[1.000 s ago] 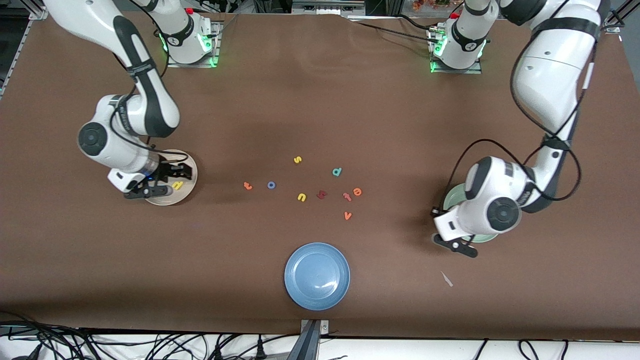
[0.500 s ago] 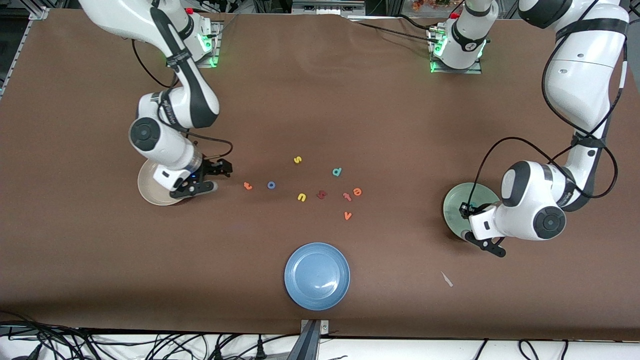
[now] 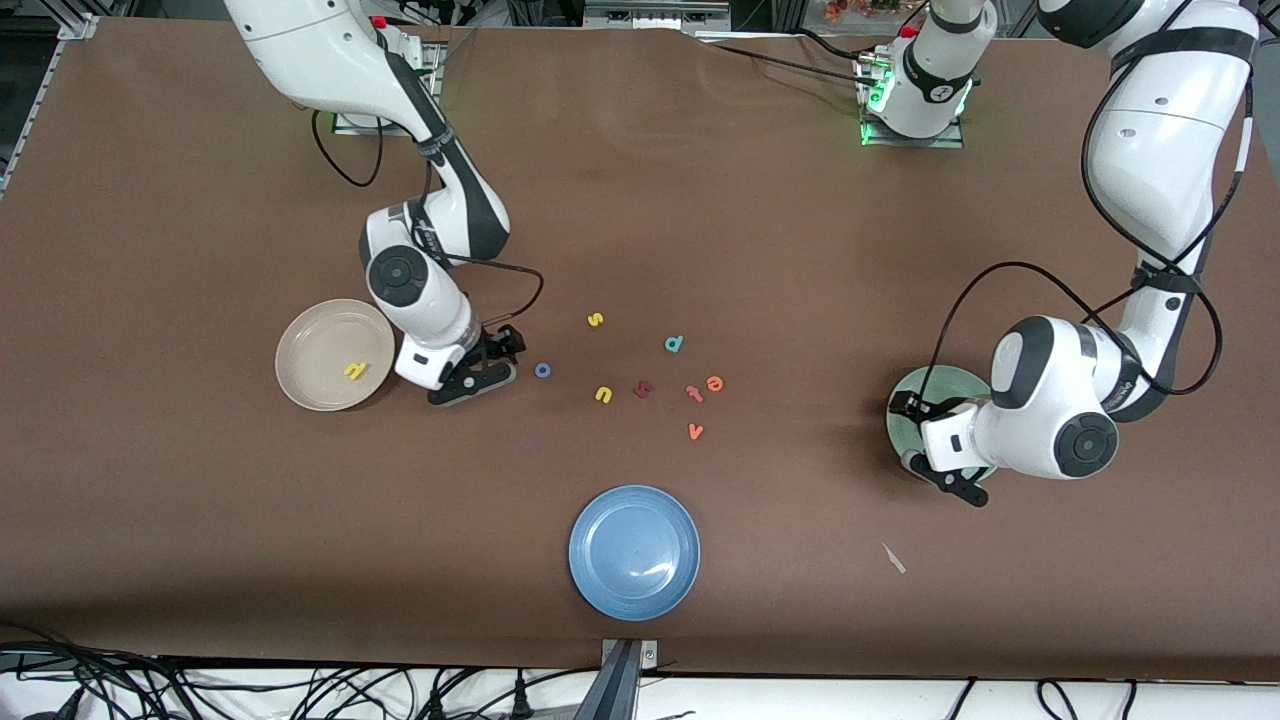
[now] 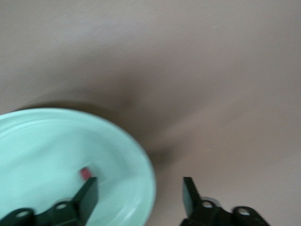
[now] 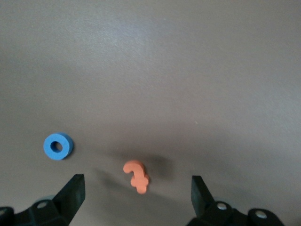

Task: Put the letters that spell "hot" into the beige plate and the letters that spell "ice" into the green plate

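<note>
The beige plate (image 3: 300,345) holds the yellow "h" (image 3: 354,371). My right gripper (image 3: 492,363) (image 5: 136,193) hangs open just above the table, with the orange "t" (image 5: 137,176) lying between its fingers, untouched. The blue "o" (image 3: 542,370) (image 5: 58,146) lies beside it toward the table's middle. The orange "e" (image 3: 714,383) lies among the loose letters. My left gripper (image 3: 930,445) (image 4: 138,197) is open over the rim of the green plate (image 3: 935,385) (image 4: 56,155). A dark red "i" (image 4: 85,173) lies in that plate, partly hidden by one finger.
Loose letters in the middle: yellow "s" (image 3: 595,320), teal "d" (image 3: 674,344), yellow "u" (image 3: 603,394), a dark red angular letter (image 3: 643,389), a redder "t" (image 3: 693,393), an orange "v" (image 3: 695,431). A blue plate (image 3: 634,552) sits near the front edge.
My right gripper left the beige plate, with the "h" lying in it, and came over the orange "t". My left gripper opened over the green plate.
</note>
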